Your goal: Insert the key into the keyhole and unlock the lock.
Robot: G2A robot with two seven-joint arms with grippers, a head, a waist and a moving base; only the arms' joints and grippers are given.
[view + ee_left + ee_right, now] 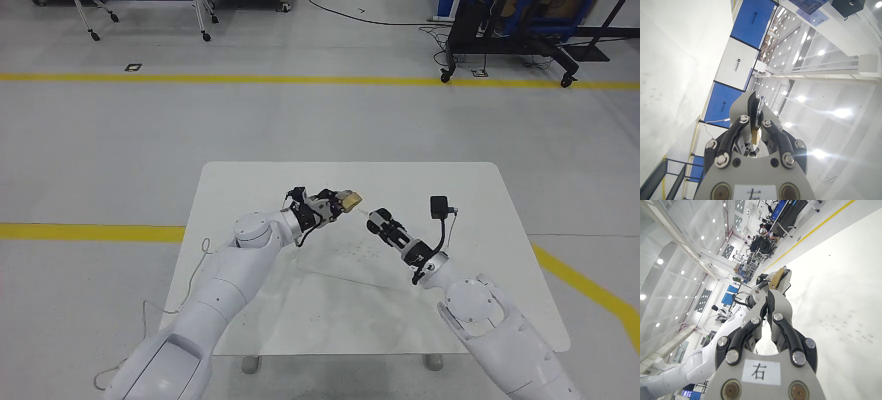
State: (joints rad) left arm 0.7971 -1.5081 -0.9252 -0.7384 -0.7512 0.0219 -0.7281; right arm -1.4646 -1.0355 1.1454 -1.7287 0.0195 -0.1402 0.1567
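Observation:
A brass padlock (348, 201) is held above the middle of the white table (470, 190) by my left gripper (338, 202), which is shut on it. In the left wrist view the brass body (754, 134) sits deep between the fingers (742, 109) and the silver shackle (761, 105) sticks out past the tips. My right gripper (376, 218) faces the lock from the right, a short gap away. In the right wrist view its black pads (770, 306) are pressed together, pointing at the padlock (776, 280). A small silver key is held between them.
Both grippers hover over the table's middle, with bare tabletop all round. Faint dark smudges (851, 328) mark the surface near the right arm. Beyond the table's far edge a yellow floor line (300, 78) runs across, with racks and carts behind it.

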